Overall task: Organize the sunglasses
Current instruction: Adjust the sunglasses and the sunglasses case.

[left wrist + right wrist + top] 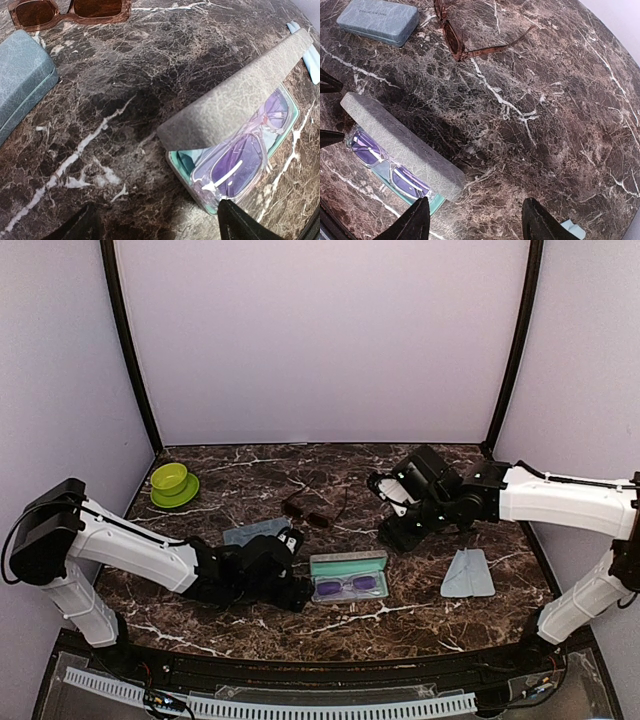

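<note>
One pair looks dealt with and one not — the purple pair lies in the open case at the near middle of the table, with the lid standing upright behind the lenses. The left fingers sit at the case's left end, spread wide with nothing between them. I'd say the lid wants pushing down next, gently, so it doesn't catch the frame. The right fingers hover off the case's far right corner, parted and empty too. The brown pair lies loose further back, arms unfolded, just right of a closed blue-grey case — it needs folding, and that case needs opening. Both pairs are thick-framed: one pale with violet lenses, one reddish-brown
</note>
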`<control>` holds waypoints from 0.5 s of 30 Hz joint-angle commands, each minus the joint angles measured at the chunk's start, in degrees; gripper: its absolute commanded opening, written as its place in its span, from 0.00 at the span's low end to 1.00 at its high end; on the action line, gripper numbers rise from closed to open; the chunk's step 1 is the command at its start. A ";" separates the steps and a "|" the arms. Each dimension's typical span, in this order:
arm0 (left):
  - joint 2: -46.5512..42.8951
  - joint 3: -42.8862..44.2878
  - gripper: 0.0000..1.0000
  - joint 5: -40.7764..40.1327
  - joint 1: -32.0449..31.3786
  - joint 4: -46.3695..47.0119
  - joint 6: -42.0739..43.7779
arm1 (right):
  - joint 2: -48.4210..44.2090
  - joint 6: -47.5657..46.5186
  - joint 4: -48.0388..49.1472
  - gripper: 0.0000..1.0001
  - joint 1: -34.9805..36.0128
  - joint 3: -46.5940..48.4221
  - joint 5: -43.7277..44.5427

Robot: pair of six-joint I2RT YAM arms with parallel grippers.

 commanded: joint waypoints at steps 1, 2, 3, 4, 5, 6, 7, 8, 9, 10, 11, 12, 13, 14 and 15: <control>0.26 1.53 0.83 -1.06 0.02 -1.93 0.88 | -1.88 0.83 1.56 0.64 -0.45 -0.60 -0.54; 0.00 1.47 0.83 -1.14 0.05 -2.01 0.85 | -1.97 0.84 1.56 0.64 -0.46 -0.63 -0.58; -0.24 1.32 0.83 -1.23 0.02 -2.02 0.77 | -2.06 0.88 1.62 0.64 -0.46 -0.74 -0.62; -0.59 1.02 0.83 -1.42 0.02 -2.03 0.57 | -2.15 0.92 1.64 0.63 -0.46 -0.81 -0.62; -0.90 0.69 0.83 -1.72 0.02 -1.91 0.45 | -2.17 0.88 1.71 0.63 -0.44 -0.88 -0.64; -1.18 0.31 0.83 -1.98 0.02 -1.71 0.35 | -2.17 0.92 1.73 0.63 -0.46 -0.86 -0.63; -1.34 0.17 0.83 -2.25 0.06 -1.79 0.23 | -2.17 0.92 1.73 0.63 -0.46 -0.82 -0.67; -1.45 0.01 0.83 -2.40 0.22 -1.92 0.15 | -2.09 0.95 1.73 0.63 -0.46 -0.88 -0.72; -1.49 -0.12 0.82 -2.42 0.32 -1.86 0.08 | -2.02 0.93 1.73 0.64 -0.46 -0.82 -0.79; -1.45 -0.23 0.82 -2.42 0.43 -1.79 0.08 | -1.93 0.92 1.80 0.64 -0.42 -0.80 -0.88; -1.35 -0.18 0.82 -2.35 0.53 -1.79 0.09 | -1.83 0.95 1.82 0.64 -0.46 -0.73 -0.96; -1.20 -0.20 0.82 -2.26 0.59 -1.77 0.10 | -1.70 0.94 1.75 0.64 -0.46 -0.67 -1.05; -1.01 -0.16 0.82 -2.17 0.65 -1.60 0.21 | -1.65 0.93 1.74 0.63 -0.46 -0.56 -1.06; -0.74 -0.03 0.82 -2.12 0.65 -1.62 0.27 | -1.56 0.92 1.66 0.64 -0.46 -0.50 -1.06; -0.54 0.06 0.82 -2.08 0.68 -1.67 0.38 | -1.53 0.97 1.65 0.64 -0.45 -0.39 -1.06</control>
